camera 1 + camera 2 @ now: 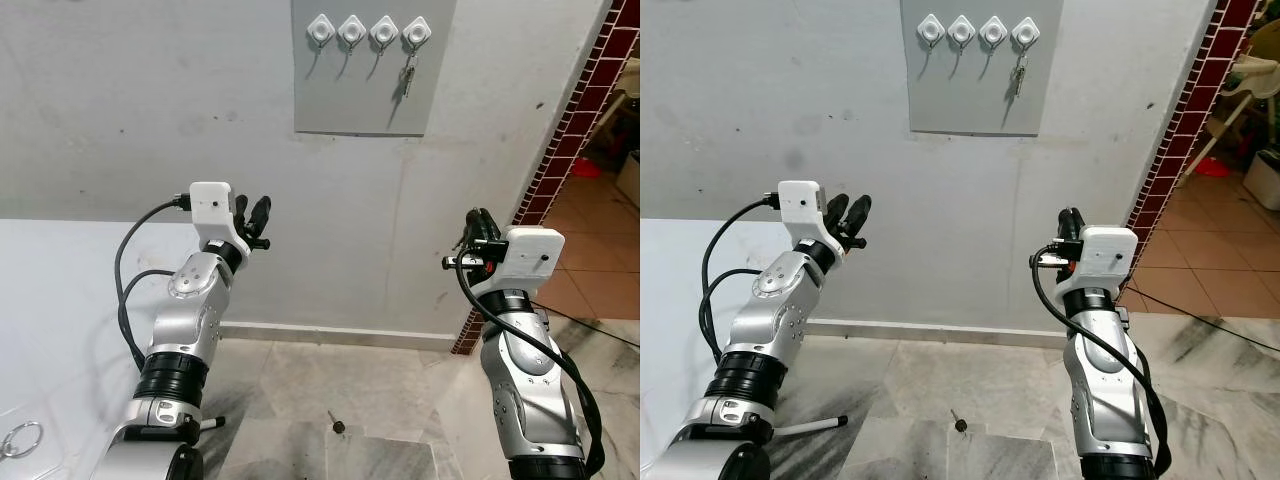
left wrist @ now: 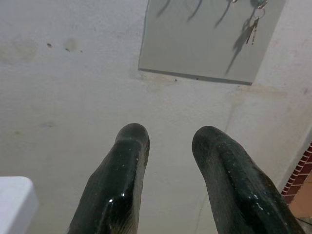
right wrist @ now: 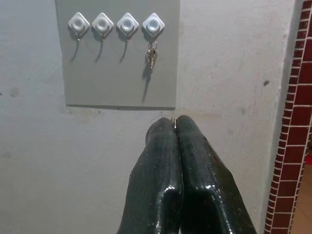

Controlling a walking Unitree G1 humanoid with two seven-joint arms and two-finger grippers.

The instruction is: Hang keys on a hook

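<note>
Right tool pressed together, left tool spread apart; keys hang on the rightmost hook.

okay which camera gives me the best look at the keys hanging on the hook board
The right wrist view: the keys hang near its centre, sharp and close, from the rightmost of four hooks on the grey board. Both eye views show them small and farther off; the left wrist view catches them cropped at its edge.

Our two head eyes face the wall from well back, sharing the hook board; our wrist cameras sight it beyond their fingers, from nearer.
</note>
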